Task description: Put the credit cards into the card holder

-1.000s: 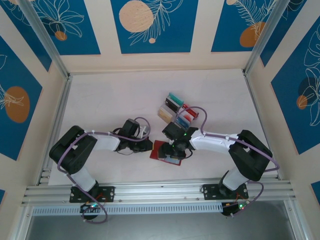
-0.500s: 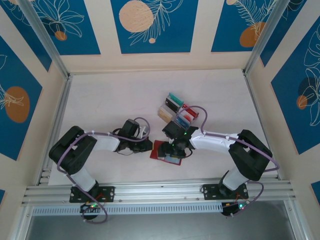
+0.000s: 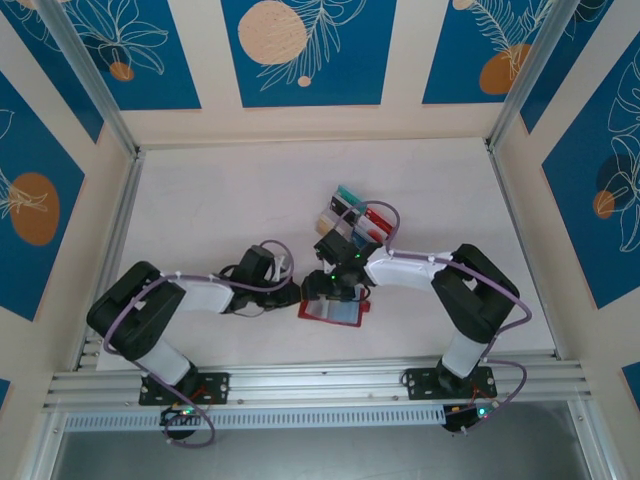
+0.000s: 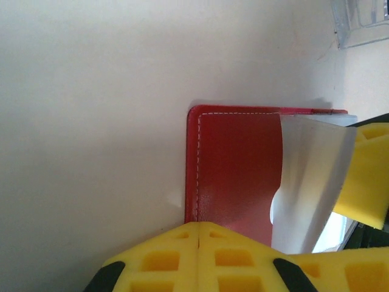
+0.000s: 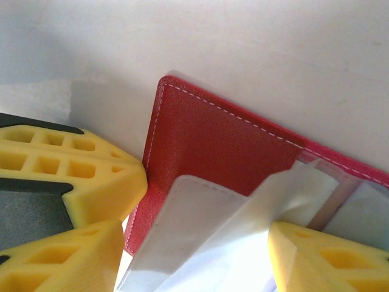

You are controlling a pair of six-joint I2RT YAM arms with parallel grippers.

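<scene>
You find the small red stitched folding card holder (image 3: 335,312) lying open on the pale table (image 3: 220,200), close to the near edge and about midway along it, between the two arms. The left gripper (image 4: 199,234) is fully closed, its yellow foam tips pressed together with nothing between them. They sit at the left edge of the red cover, though you cannot tell whether they touch it or stand just above it. The right gripper (image 5: 194,267) reaches in from the right side with its jaws apart. The holder's pale translucent inner flap (image 4: 310,176) lies raised between them. One yellow finger (image 5: 328,261) meets the edge of that flap, but the frames do not settle whether the flap is pinched. No card is visible in either gripper. The thin plastic credit cards (image 3: 352,215), teal, black, red, beige and blue, stand on edge in a clear plastic slotted rack (image 3: 372,232). That rack sits just beyond the holder, toward the middle of the table and a little right of centre.
</scene>
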